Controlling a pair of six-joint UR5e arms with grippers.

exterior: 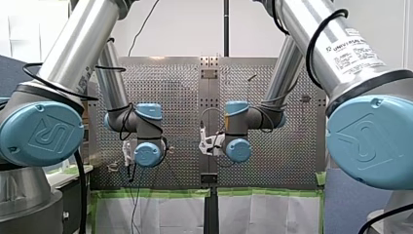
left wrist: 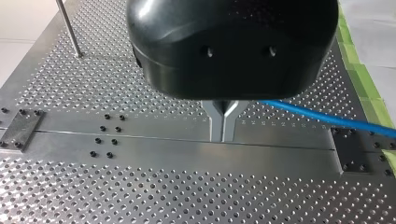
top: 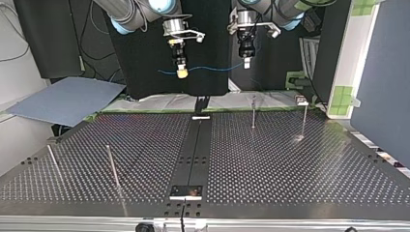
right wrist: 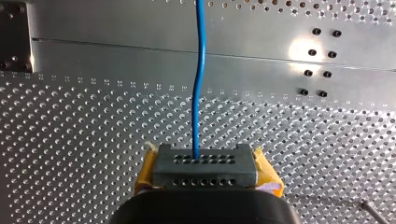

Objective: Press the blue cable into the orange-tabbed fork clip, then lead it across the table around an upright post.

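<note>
The blue cable (top: pixel 212 68) hangs in the air past the table's far edge, stretched between both grippers. In the top view my right gripper (top: pixel 182 73), with yellow pads, is shut on it at the left. My left gripper (top: pixel 246 63) holds it at the right. In the left wrist view the metal fingers (left wrist: pixel 223 125) are pressed together, and the cable (left wrist: pixel 327 118) leads away from behind them to one side. In the right wrist view the cable (right wrist: pixel 200 84) runs straight ahead out of the grey block between the yellow pads (right wrist: pixel 268 175). I see no orange tab in any view.
Thin upright posts stand on the perforated table: two at the far right of the top view (top: pixel 253 112) (top: pixel 304 120) and two at the near left (top: pixel 112 166) (top: pixel 53 162). A small fixture (top: pixel 301 100) sits at the far right edge. A dark centre rail (top: pixel 196 154) divides the table.
</note>
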